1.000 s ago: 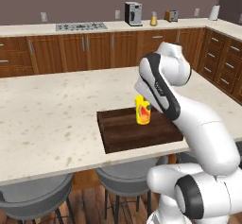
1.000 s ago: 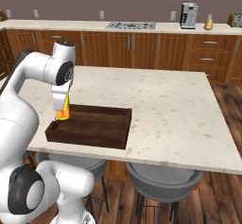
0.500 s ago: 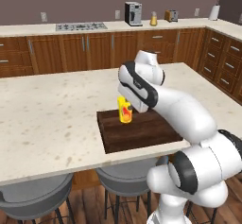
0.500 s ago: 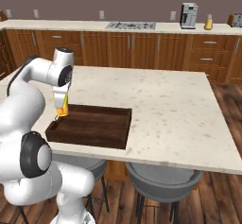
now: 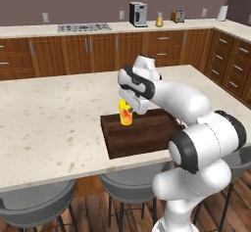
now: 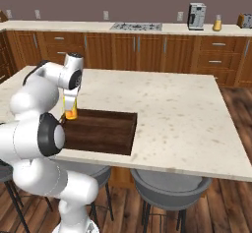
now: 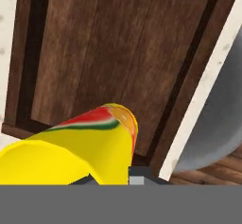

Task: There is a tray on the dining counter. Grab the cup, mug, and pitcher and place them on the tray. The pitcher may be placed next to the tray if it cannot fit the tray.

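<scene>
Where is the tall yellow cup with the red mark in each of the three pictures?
Left base view: the tall yellow cup sits mid-picture, under the gripper, over the left end of the dark brown wooden tray.
Right base view: the cup is at centre left, at the tray's far left corner.
Hand view: the cup lies across the bottom left.
Shared landmark: the tray.

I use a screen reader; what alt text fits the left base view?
The gripper holds the yellow cup upright above the left end of the dark wooden tray, which sits on the beige dining counter.
</scene>
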